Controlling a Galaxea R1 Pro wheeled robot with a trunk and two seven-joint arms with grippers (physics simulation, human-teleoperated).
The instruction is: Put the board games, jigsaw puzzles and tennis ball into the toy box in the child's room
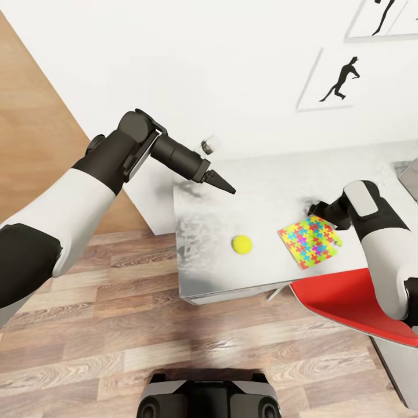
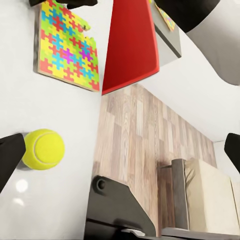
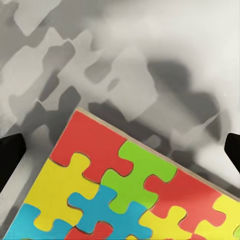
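A fuzzy yellow-green tennis ball (image 1: 242, 244) lies on the pale grey table (image 1: 209, 273) near its front edge. To its right lies a multicoloured jigsaw puzzle (image 1: 309, 241), flat on the top. My left gripper (image 1: 223, 186) hovers above the table's back left part, short of the ball. In the left wrist view its fingertips (image 2: 10, 155) stand wide apart, with the tennis ball (image 2: 44, 149) next to one of them. My right gripper (image 1: 316, 208) is low at the puzzle's far corner and open. The jigsaw puzzle (image 3: 125, 190) corner lies between and just below its tips.
A red and white chair (image 1: 348, 302) stands at the table's front right, under my right arm. The wood floor (image 1: 116, 348) spreads to the left and front. The bed (image 2: 210, 195) shows beyond the floor. A small grey-white object (image 1: 208, 145) sits at the table's back corner by the wall.
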